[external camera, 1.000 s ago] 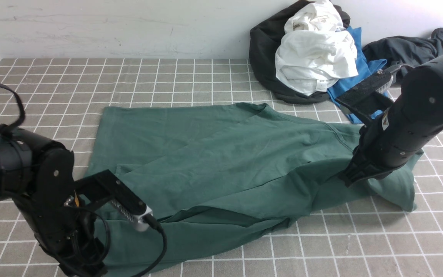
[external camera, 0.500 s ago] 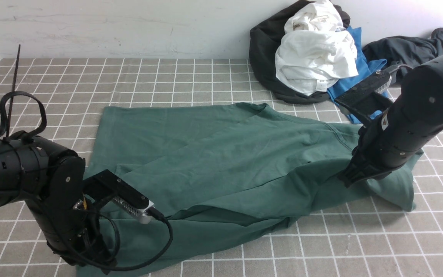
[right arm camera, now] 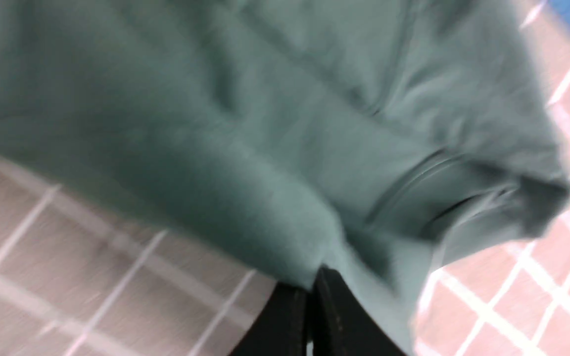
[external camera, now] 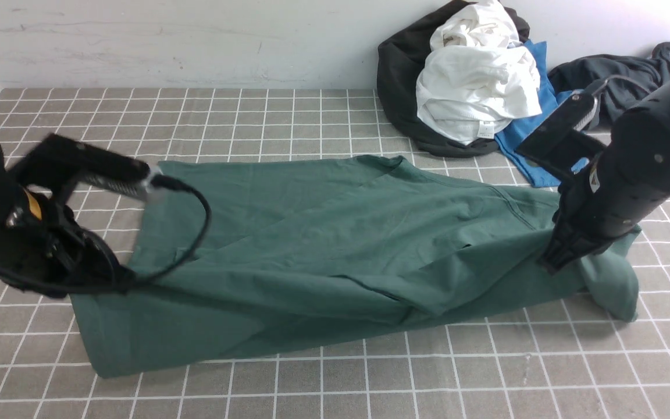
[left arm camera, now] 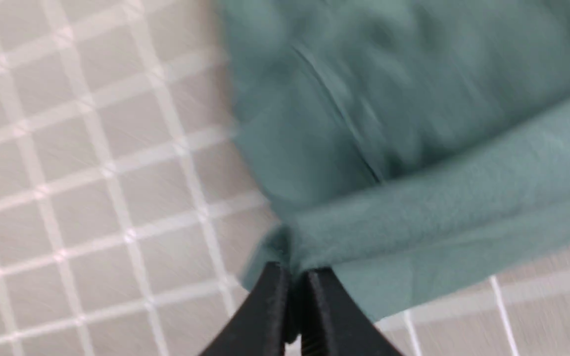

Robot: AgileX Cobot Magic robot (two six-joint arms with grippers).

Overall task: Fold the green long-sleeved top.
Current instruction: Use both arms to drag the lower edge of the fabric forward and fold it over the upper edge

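Front view, nearest first: the checked tablecloth [external camera: 370, 384] shows bare, then comes the rolled front fold of the green long-sleeved top [external camera: 323, 244], lying crosswise mid-table; the left gripper [left arm camera: 295, 287] is pinched tight on the hem corner; the right gripper [right arm camera: 313, 289] is clamped likewise on the opposite end (both wrist views are blurred, but cloth clearly sits between the tips); each holds a corner so that, I judge, the near layer can carry over flat and even toward the far edge; beyond, a heap of spare clothes [external camera: 474, 87] sits against the wall, near the top's far right corner.
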